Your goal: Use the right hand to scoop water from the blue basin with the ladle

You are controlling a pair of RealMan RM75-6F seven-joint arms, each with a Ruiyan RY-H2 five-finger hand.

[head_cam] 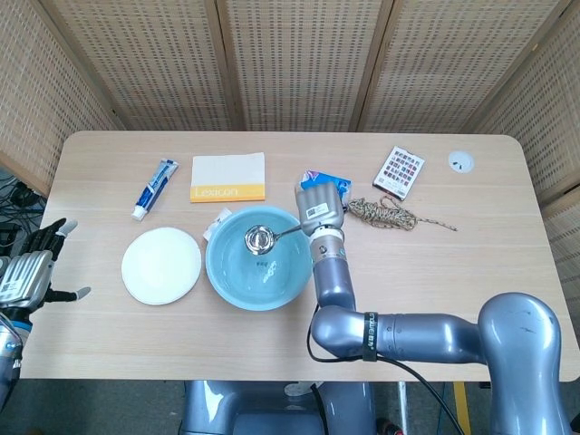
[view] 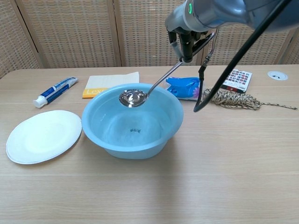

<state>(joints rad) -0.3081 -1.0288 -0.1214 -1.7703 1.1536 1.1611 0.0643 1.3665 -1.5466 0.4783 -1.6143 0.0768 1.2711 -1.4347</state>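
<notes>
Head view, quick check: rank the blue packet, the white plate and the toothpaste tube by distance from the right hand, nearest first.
1. Blue packet, right behind the right hand.
2. White plate, left of the blue basin.
3. Toothpaste tube, far left, toward the back.

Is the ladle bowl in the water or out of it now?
Out. The ladle hangs above the water in the blue basin, held by the right hand.

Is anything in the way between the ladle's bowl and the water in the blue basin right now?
Nothing visible. The ladle, held by the right robot hand, hangs with its bowl above the water inside the blue basin, about level with the rim. Only open air lies between bowl and water.
</notes>
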